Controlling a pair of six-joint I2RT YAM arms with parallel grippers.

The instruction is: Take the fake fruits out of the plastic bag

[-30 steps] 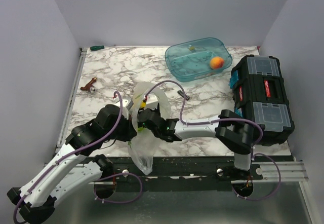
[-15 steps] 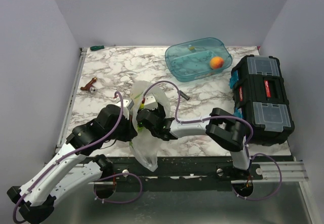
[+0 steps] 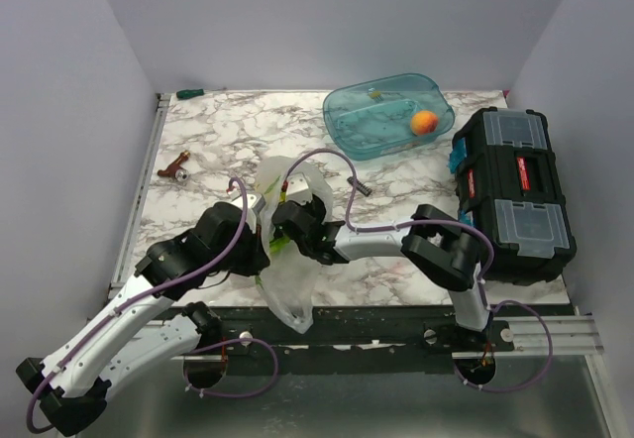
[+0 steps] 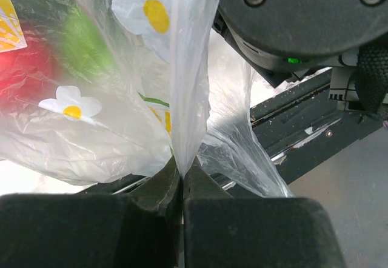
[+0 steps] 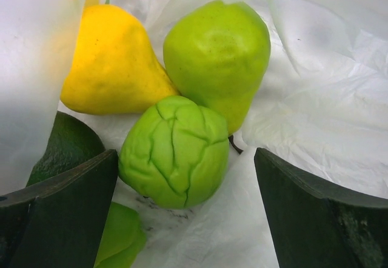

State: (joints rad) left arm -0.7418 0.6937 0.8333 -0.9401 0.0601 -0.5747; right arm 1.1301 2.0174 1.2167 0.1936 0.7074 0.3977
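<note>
Overhead hides contents; right wrist view shows fake fruits [image 5: 176,153] inside plastic bag [image 4: 188,68], between spread fingers of released right hand [image 5: 187,189]. Left hand [image 4: 183,177] clenched on bag's film.

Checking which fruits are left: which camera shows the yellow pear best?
Right wrist: the yellow pear lies close and sharp. Top external hides it inside the plastic bag; left wrist shows only a red blur and a green blur.
</note>
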